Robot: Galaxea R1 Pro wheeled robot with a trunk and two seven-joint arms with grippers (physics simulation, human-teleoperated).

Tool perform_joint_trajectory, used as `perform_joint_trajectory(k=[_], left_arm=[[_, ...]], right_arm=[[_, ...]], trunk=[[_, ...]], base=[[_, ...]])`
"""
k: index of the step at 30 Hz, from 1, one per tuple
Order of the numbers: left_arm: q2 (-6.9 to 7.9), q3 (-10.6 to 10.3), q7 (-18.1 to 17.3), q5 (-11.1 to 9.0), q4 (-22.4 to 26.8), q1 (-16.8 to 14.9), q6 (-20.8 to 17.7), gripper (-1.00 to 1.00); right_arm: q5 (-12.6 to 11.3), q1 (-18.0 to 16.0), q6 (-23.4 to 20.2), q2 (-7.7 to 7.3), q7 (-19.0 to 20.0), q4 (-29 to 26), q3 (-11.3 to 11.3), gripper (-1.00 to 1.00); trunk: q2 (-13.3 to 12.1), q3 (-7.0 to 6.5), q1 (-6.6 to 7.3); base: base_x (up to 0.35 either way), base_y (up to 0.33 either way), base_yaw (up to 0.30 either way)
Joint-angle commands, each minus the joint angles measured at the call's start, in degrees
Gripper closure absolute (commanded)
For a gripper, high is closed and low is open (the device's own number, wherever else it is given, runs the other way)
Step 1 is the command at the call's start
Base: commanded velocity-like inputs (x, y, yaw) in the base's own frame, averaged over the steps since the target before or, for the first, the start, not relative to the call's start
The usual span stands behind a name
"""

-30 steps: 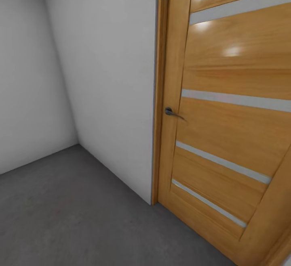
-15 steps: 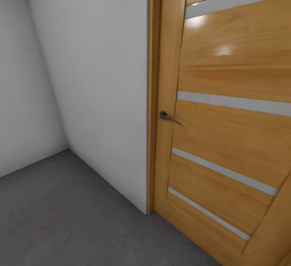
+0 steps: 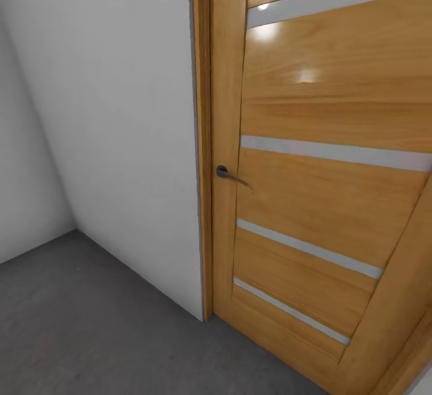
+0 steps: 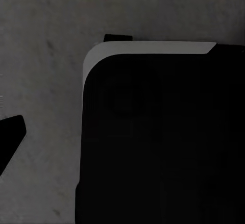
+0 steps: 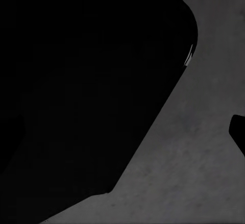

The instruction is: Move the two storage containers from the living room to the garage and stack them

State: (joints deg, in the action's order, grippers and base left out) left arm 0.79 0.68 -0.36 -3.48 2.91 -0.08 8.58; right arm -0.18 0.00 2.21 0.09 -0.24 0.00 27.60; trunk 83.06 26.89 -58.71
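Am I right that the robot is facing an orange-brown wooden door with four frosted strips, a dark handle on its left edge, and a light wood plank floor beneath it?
Not quite. The floor is dark grey mottled concrete, not light wood plank, as the head view shows. The rest holds: the orange-brown wooden door has four frosted strips and a dark handle on its left edge.

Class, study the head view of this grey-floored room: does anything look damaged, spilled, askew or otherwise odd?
Nothing stands out. The wooden door sits shut in its frame with its handle level, the white wall is unmarked, and the grey concrete floor shows no spill. The door's slant looks like the camera's tilt, not a fault.
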Motion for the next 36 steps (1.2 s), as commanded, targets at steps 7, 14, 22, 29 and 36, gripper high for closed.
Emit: perform_joint_trajectory(k=[7,14,22,29,36], left_arm=[[0.0,0.0,-0.1,-0.4,0.0,0.0,0.1,-1.0],[0.0,0.0,-0.1,-0.4,0.0,0.0,0.0,-1.0],[0.0,0.0,-0.1,-0.4,0.0,0.0,0.0,-1.0],[0.0,0.0,-0.1,-0.3,0.0,0.0,0.2,-1.0],[0.03,0.0,-0.1,-0.3,0.0,0.0,0.2,-1.0]], right_arm=[[-0.1,0.0,0.2,-0.04,0.0,0.0,0.1,-1.0],[-0.1,0.0,0.2,0.0,0.0,0.0,0.1,-1.0],[0.0,0.0,0.2,0.02,0.0,0.0,0.1,-1.0],[0.0,0.0,0.2,0.01,0.0,0.0,0.1,-1.0],[0.0,0.0,0.2,0.0,0.0,0.0,0.1,-1.0]], trunk=[[0.0,0.04,-0.02],[0.0,0.04,-0.02],[0.0,0.04,-0.02],[0.0,0.04,-0.02],[0.0,0.04,-0.02]], base=[[0.256,0.179,-0.022],[0.288,0.188,-0.046],[0.299,0.164,-0.228],[0.17,0.04,-0.25],[0.014,0.002,-0.251]])
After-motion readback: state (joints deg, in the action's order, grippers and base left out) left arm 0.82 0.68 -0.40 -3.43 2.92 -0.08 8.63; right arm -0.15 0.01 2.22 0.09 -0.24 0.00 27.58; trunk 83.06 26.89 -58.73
